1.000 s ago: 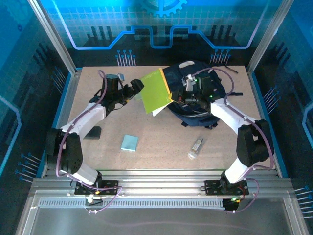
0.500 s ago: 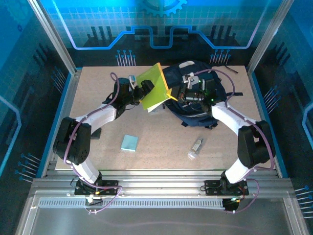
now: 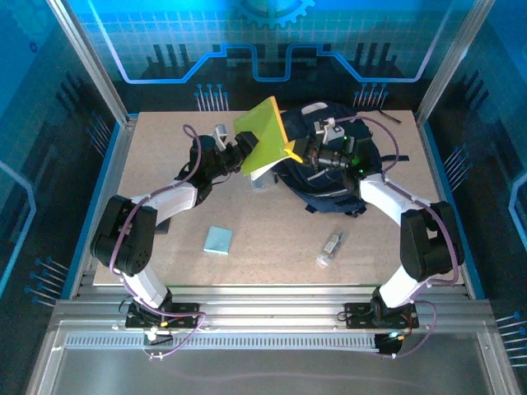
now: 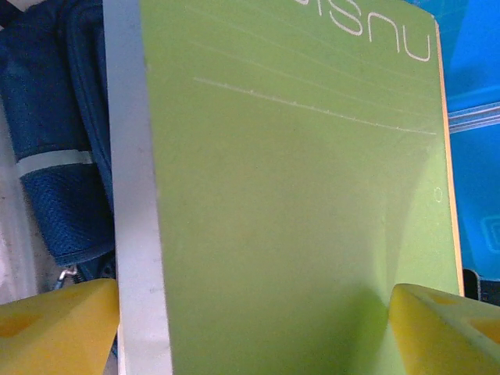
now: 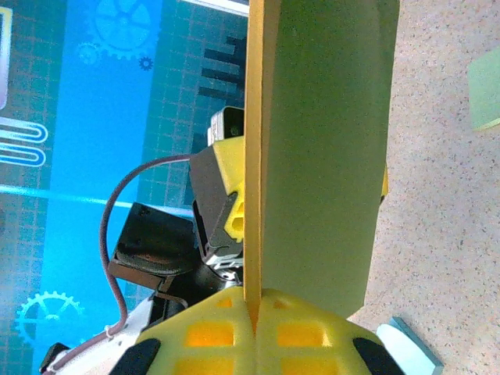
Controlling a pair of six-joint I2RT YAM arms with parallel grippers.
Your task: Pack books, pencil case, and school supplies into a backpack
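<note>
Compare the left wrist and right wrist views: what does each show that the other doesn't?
Left wrist: white print on the cover, backpack beside it. Right wrist: right gripper pinching the spine edge, table with a pale-green piece and a light-blue piece. Both: the green book and the open left gripper.

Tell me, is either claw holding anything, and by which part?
The right claw pinches the lime-green book by the edge nearest the backpack. The left claw is open close against the book, not clamped on it.
</note>
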